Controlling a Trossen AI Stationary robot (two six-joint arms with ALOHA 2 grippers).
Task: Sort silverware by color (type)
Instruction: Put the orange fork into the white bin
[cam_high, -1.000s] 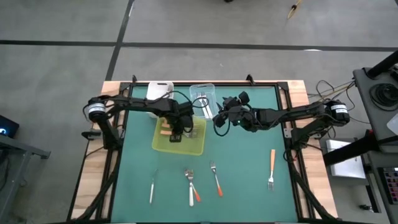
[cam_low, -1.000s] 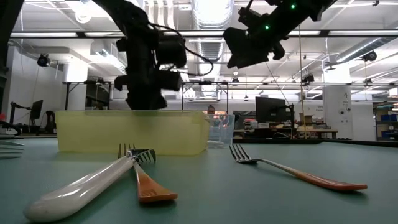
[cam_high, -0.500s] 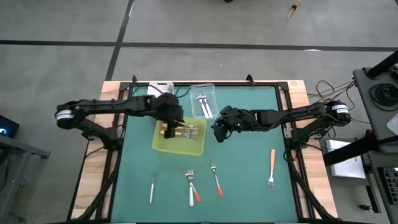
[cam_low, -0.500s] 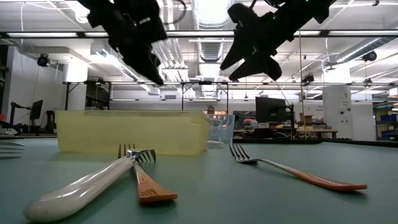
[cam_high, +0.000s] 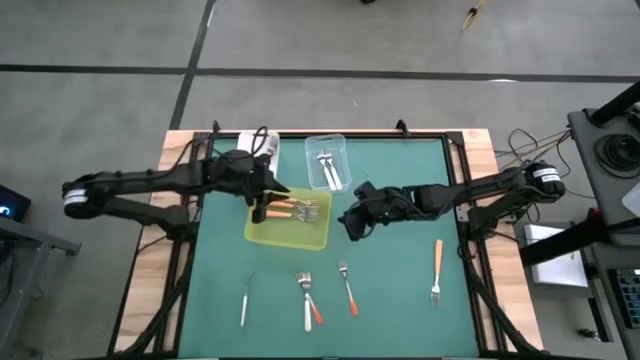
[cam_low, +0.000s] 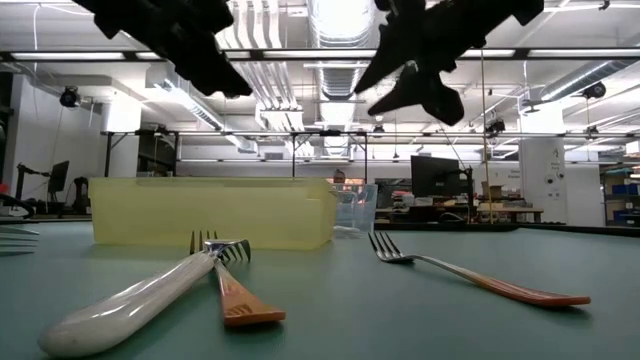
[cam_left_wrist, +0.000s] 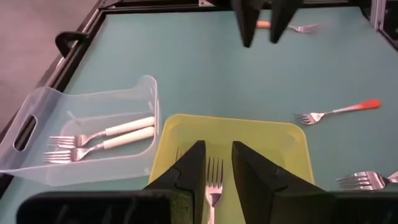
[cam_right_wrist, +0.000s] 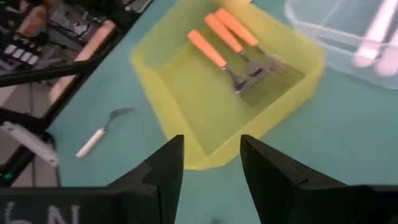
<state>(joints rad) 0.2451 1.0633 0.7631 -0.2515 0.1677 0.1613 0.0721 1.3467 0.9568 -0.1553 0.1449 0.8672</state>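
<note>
Three orange-handled forks (cam_right_wrist: 231, 50) lie in the yellow-green tray (cam_high: 290, 236). Two white-handled forks (cam_left_wrist: 102, 139) lie in the clear tub (cam_high: 327, 162). On the mat near the near edge are a white-handled utensil (cam_high: 245, 298), a crossed white and orange pair (cam_high: 309, 303), an orange-handled fork (cam_high: 347, 285) and another orange-handled fork (cam_high: 436, 268) to the right. My left gripper (cam_high: 268, 203) is open and hovers above the tray's left part, fork heads showing below its fingers (cam_left_wrist: 217, 180). My right gripper (cam_high: 348, 222) is open, in the air beside the tray's right side (cam_right_wrist: 211, 168).
A white tub (cam_high: 258, 145) stands at the far edge beside the clear tub. The wooden table frame (cam_high: 180, 290) borders the green mat (cam_high: 400, 300). In the low view both grippers are well above the tray's rim (cam_low: 210, 182).
My left gripper has risen out of the tray. My right gripper has moved from beside the clear tub toward the near edge and tipped down at a slant. The orange-handled forks now show in the tray.
</note>
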